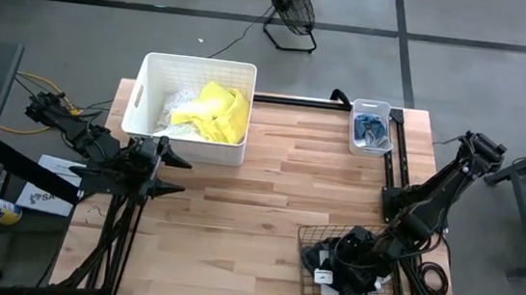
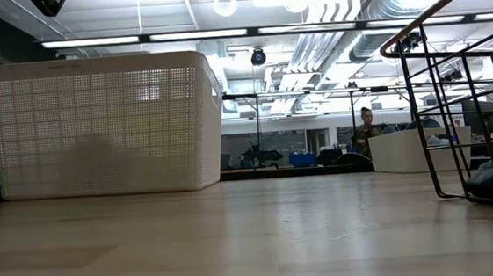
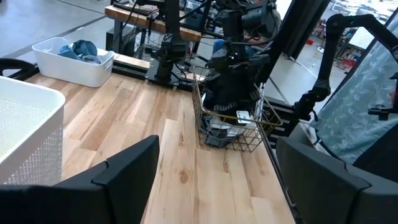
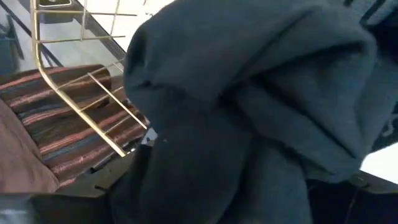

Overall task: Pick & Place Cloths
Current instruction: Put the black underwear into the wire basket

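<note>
Right now your right gripper (image 1: 356,263) is down in the wire basket (image 1: 317,235), over the black cloths (image 4: 249,112); its fingers are apart. Sink deep into the folds, clear of the wires, before closing.

Looking straight down from above on the whole table (image 1: 260,181); level from tabletop height; from each wrist, right one close-up. White tub (image 1: 189,107) and wire basket (image 1: 343,267) shared.

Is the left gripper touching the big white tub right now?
Apart. In the high view the left gripper hangs over bare table just in front of the white tub, with wood showing between its fingertips and the tub's front wall.
</note>
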